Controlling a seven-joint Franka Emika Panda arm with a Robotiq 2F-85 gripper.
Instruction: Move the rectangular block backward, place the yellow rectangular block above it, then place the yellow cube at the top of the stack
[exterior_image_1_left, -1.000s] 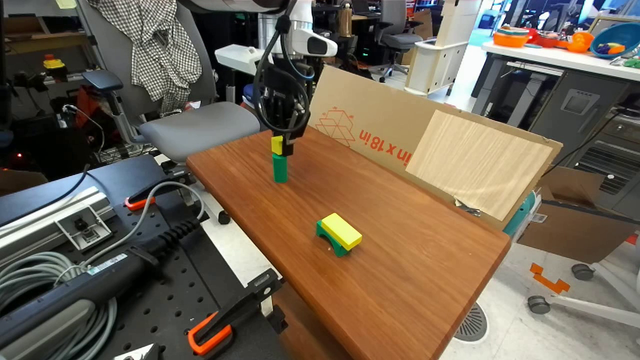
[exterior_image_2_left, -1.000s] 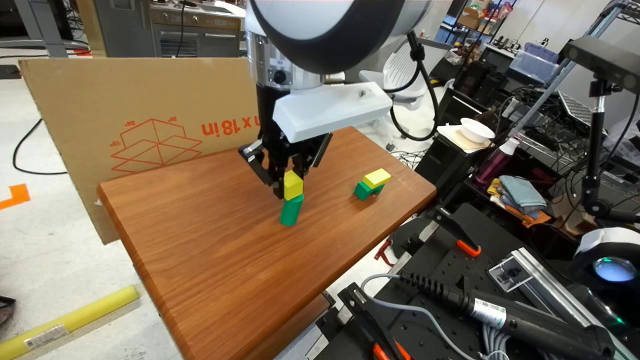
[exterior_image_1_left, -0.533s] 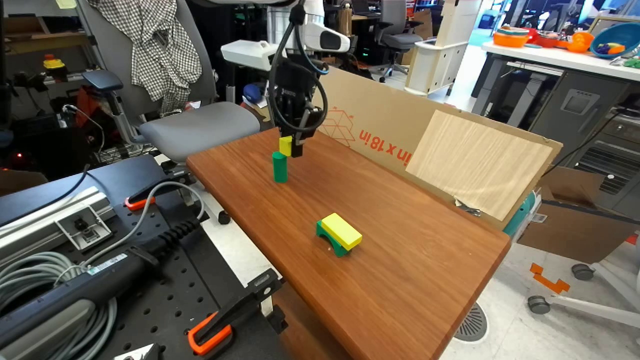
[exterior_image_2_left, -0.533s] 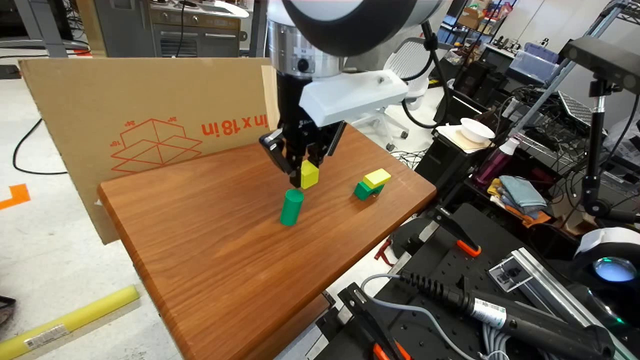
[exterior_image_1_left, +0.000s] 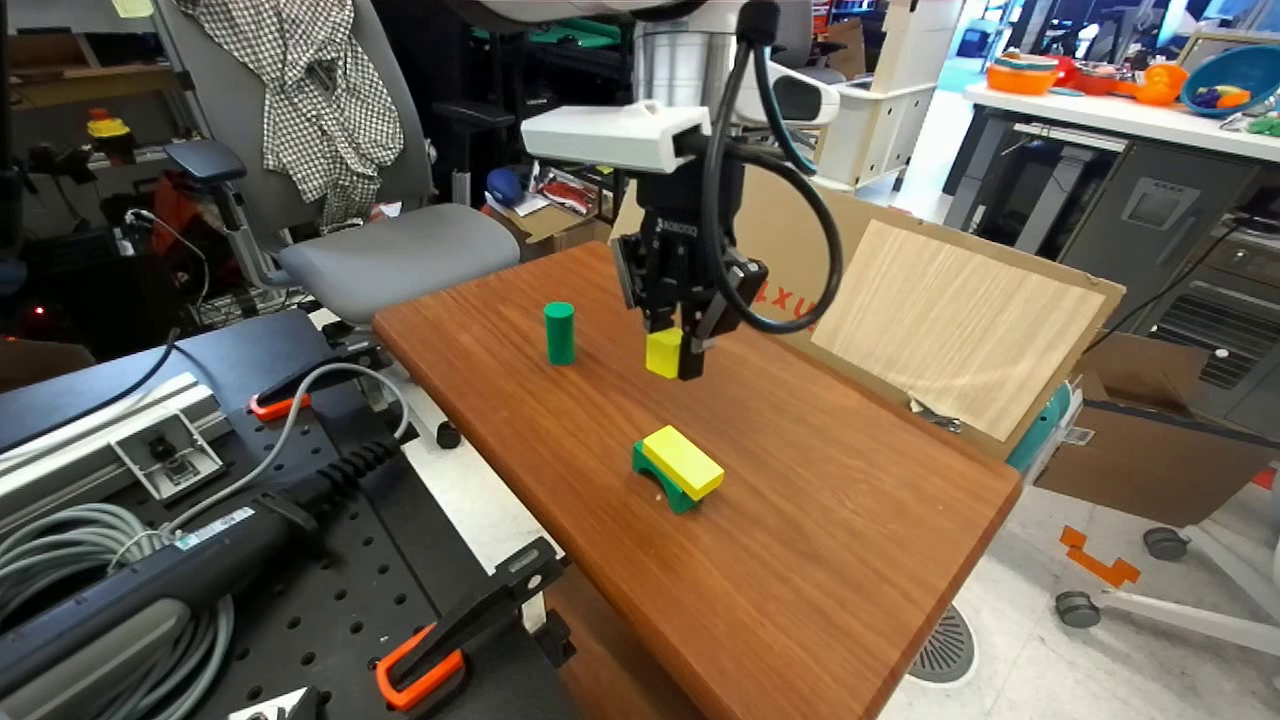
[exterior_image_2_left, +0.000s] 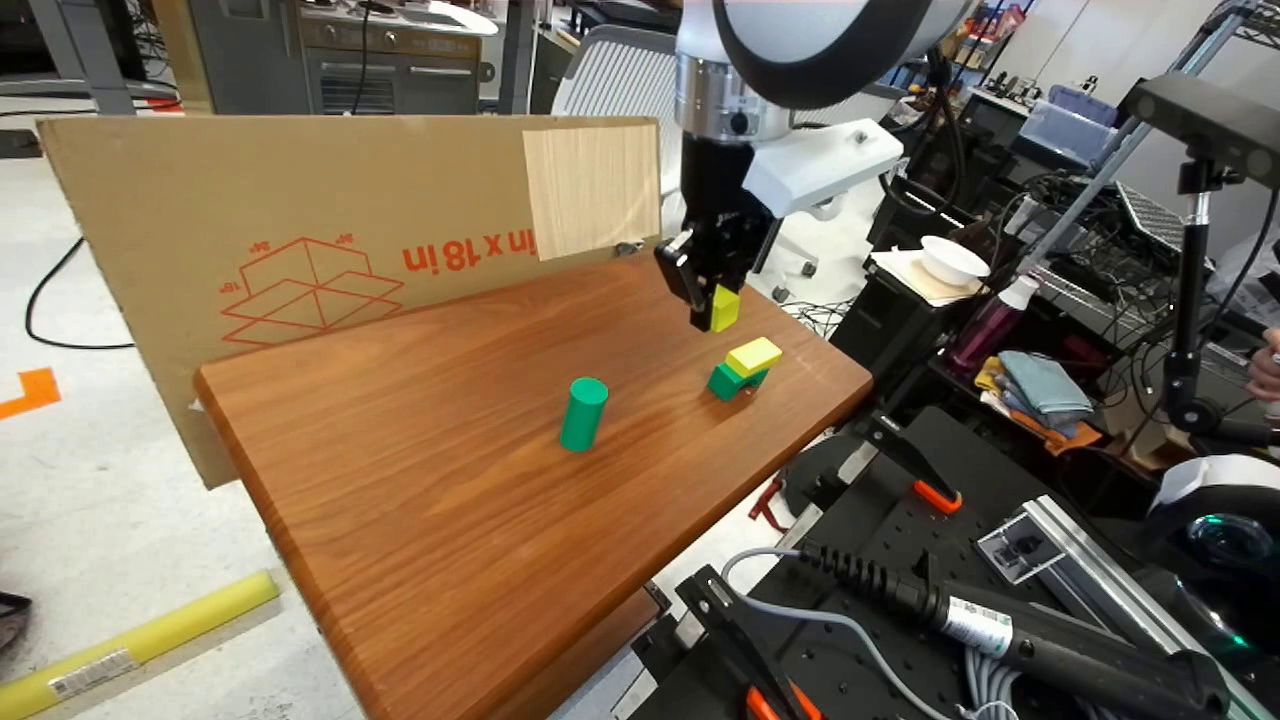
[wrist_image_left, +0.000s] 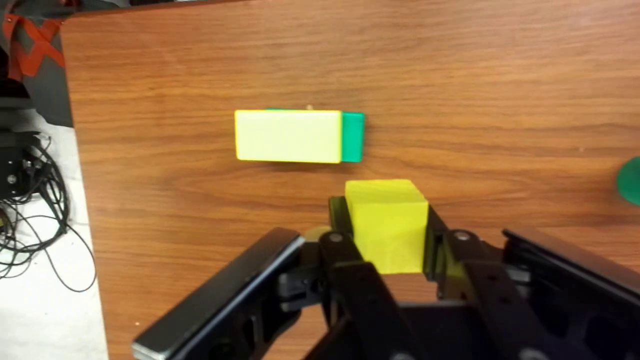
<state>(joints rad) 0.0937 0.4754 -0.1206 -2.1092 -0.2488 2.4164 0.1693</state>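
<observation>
Yellow brick (wrist_image_left: 288, 136) at left in the wrist view, resting on the green block (wrist_image_left: 353, 136) on the table (wrist_image_left: 190, 210); that laying step looks done. Mid-view, jaws clenched on the yellow cube (wrist_image_left: 387, 225), held in the air apart from the brick: capping step in hand, I judge, and next calls for carrying it over the brick's middle, lowering gently, letting go. Right edge, green cylinder (wrist_image_left: 631, 180), partly cut off, likely no part of this.
</observation>
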